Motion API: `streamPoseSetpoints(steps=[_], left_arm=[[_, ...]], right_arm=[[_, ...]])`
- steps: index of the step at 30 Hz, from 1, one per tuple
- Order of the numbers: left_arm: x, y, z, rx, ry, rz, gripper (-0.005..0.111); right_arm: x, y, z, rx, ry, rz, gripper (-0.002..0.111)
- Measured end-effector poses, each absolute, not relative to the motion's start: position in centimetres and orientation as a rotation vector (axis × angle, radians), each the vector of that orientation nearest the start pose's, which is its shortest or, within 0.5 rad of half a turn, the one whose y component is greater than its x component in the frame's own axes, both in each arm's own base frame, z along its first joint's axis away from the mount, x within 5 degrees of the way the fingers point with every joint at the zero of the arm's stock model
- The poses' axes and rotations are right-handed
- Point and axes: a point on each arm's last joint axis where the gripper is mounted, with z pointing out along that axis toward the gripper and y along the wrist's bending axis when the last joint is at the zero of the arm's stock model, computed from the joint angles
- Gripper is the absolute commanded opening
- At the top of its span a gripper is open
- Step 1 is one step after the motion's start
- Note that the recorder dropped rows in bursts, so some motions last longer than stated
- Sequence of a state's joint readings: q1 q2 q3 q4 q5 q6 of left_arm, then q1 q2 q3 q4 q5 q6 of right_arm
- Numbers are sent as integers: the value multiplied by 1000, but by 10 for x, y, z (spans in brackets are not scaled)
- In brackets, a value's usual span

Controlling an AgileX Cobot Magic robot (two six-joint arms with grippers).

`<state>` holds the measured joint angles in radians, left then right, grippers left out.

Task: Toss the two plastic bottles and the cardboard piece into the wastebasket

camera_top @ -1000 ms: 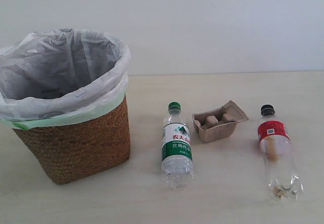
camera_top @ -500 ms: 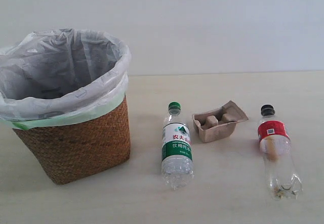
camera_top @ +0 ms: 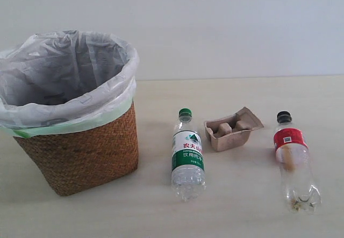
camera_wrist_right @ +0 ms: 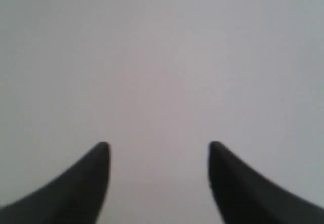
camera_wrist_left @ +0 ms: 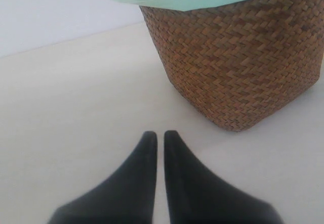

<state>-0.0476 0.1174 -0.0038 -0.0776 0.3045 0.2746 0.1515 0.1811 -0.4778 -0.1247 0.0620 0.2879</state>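
We see the wastebasket point(camera_top: 80, 152), brown & woven, cut off at the left edge. Our left gripper point(camera_wrist_left: 160, 133) has jaws pressed together; right gripper point(camera_wrist_right: 159, 145) jaws spread, just blank grey ahead.

It looked like a plain lab or test room: a pale bench point(camera_top: 242, 211) against a blank white wall point(camera_top: 226, 28)

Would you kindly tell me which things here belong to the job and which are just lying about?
For the job: green-capped bottle, black-capped bottle, cardboard tray, wastebasket.
Just there: table, wall.
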Motion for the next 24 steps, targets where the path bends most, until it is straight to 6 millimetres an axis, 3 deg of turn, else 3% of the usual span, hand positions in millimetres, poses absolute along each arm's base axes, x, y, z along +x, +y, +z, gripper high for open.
streamPoseSetpoints(steps=[1, 2, 7, 13, 18, 24], left_arm=[[61, -5, 180, 251, 1885, 82, 4], [61, -5, 180, 251, 1885, 82, 4], [61, -5, 180, 251, 1885, 82, 4], [61, -5, 180, 251, 1885, 82, 4], [61, -5, 180, 251, 1885, 82, 4], [61, -5, 180, 251, 1885, 82, 4]], right_arm=[[43, 6, 357, 15, 1265, 267, 101], [47, 6, 359, 14, 1285, 263, 105], [76, 10, 362, 17, 1429, 244, 104], [119, 16, 351, 24, 1630, 225, 104], [156, 21, 334, 36, 1846, 199, 104], [198, 27, 296, 49, 2159, 147, 104]])
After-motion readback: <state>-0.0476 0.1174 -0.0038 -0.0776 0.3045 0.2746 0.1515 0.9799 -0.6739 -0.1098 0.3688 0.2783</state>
